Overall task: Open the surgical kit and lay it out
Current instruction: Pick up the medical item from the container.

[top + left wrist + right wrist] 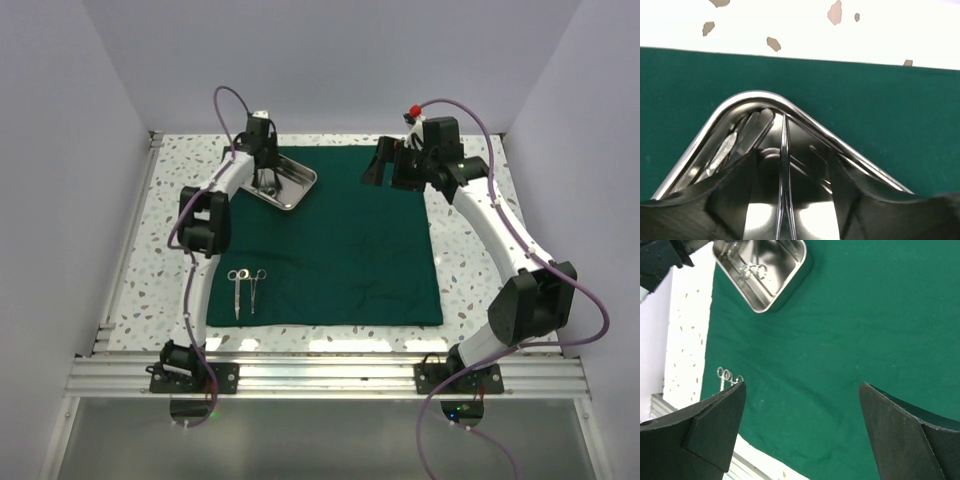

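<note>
Surgical kit, lay-out partly done: wrap spread, two pieces out, more lying in the tray.

The dark green cloth wrap [350, 250] is lying opened and flat across the desk [140, 270], so the unfolding looks finished. The steel tray [299, 186] is sitting on its far left corner. Two ring-handled instruments [245, 290] are lying side by side on the near left of the cloth. The left claw [790, 170] is reaching down into the tray, its fingers standing apart on either side of a slim instrument [784, 150] and not gripping it. Other flat pieces [740, 140] are resting against the tray wall, waiting to be moved out. The right claw [385, 165] is hanging wide open and empty over the far right of the cloth.
</note>
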{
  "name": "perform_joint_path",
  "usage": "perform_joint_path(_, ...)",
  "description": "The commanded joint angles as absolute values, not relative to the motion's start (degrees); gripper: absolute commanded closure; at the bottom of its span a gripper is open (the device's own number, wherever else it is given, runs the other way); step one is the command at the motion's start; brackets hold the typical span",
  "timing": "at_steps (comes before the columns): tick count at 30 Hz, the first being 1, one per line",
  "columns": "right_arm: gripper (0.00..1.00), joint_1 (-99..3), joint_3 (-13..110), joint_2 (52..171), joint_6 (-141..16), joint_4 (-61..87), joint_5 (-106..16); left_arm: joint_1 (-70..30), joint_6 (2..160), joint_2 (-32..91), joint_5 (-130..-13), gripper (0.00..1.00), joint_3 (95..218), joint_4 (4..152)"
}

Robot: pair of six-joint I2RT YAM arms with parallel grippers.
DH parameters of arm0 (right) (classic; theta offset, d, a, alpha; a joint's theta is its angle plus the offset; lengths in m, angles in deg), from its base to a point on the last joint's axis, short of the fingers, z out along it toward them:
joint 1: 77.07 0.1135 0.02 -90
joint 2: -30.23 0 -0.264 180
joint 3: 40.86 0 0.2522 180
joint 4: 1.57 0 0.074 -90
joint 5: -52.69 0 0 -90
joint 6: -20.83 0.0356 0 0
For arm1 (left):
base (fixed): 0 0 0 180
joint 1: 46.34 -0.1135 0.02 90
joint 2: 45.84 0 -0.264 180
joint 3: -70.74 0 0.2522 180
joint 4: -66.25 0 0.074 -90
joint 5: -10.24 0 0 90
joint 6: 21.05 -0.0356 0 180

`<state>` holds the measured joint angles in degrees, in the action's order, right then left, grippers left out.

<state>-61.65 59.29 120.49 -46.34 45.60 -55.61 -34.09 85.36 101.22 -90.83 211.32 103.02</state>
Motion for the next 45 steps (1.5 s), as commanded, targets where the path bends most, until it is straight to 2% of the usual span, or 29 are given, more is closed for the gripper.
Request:
perform_joint_path(1,0.01,-61.7,58.8,118.4,-48.3,47.2,-53.7,-34.8,85.4,104.7,-88.6,0.41,213.8,101.8)
perform_joint_path(3,0.01,-61.7,58.9,118.6,-48.5,47.3,-53.2,-34.7,86.4,106.8,-86.8,0.5,215.6,102.9)
perform_joint_path(13,0.01,-61.8,59.1,119.5,-49.0,47.3,-52.4,-33.9,90.2,111.9,-83.1,0.69,218.5,109.8)
perform_joint_path(14,0.01,-61.8,58.9,119.6,-48.9,47.3,-52.5,-33.9,90.8,112.0,-83.1,0.77,217.7,110.2)
perform_joint_path(19,0.01,-61.9,57.8,119.4,-48.6,46.6,-52.4,-32.5,89.9,110.9,-85.8,0.81,213.7,110.5)
perform_joint_path(24,0.01,-62.0,56.5,118.9,-48.4,45.9,-52.2,-31.7,89.3,110.9,-86.9,0.99,213.7,111.0)
perform_joint_path(32,0.01,-62.0,55.7,118.2,-48.1,45.4,-52.5,-32.2,88.5,105.3,-84.8,1.0,212.7,108.3)
perform_joint_path(40,0.01,-62.0,54.4,116.5,-47.4,44.1,-53.0,-33.7,88.6,97.5,-84.3,1.0,219.3,106.2)
perform_joint_path(45,0.01,-62.0,54.5,115.8,-47.4,44.1,-52.9,-34.1,88.5,92.1,-82.3,1.0,216.4,100.8)
